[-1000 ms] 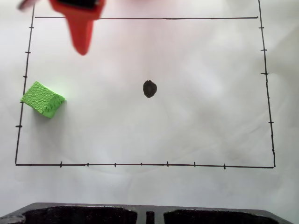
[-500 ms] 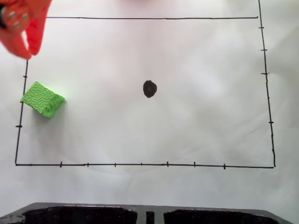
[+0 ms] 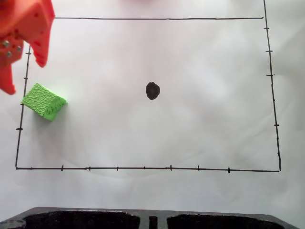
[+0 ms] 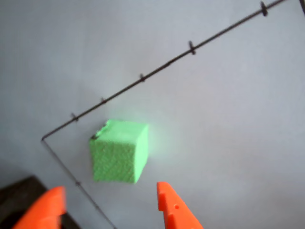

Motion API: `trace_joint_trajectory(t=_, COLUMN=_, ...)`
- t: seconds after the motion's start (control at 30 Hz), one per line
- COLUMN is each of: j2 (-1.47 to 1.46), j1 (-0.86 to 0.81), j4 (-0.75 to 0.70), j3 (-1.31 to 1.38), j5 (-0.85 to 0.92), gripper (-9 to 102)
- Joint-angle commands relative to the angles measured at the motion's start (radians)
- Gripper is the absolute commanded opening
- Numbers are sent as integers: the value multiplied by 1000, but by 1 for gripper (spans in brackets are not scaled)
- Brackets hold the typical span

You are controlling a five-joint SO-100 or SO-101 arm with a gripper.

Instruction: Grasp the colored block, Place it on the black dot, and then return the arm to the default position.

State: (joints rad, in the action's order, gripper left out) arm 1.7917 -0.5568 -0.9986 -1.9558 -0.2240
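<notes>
gripper [image 3: 25, 76] spread, empty, hanging at top-left of the fixed view; colored block [image 3: 43, 101] sits just below it on the left border line, apart from both tips, rotated corner-on; bumpy green foam cube; black dot [image 3: 152, 90] well right, mid-sheet, matte ink blot on white paper [image 3: 200, 119]

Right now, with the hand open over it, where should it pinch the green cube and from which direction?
Take the green cube across two opposite flat side faces, coming straight down from above. Its top is clear, and it sits turned relative to the drawn border, so the open hand probably needs a wrist twist to square up.
</notes>
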Motion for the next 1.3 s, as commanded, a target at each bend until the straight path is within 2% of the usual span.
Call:
trace_joint_trajectory(t=0.0, j2=-6, j1=6, j4=14, j3=44, j5=-20, gripper=30)
trace_joint_trajectory(t=0.67, j2=-268, j1=51, j4=81, j3=132, j5=-29, gripper=37)
trace_joint_trajectory(t=1.27, j2=-385, j1=52, j4=94, j3=201, j5=-31, gripper=33)
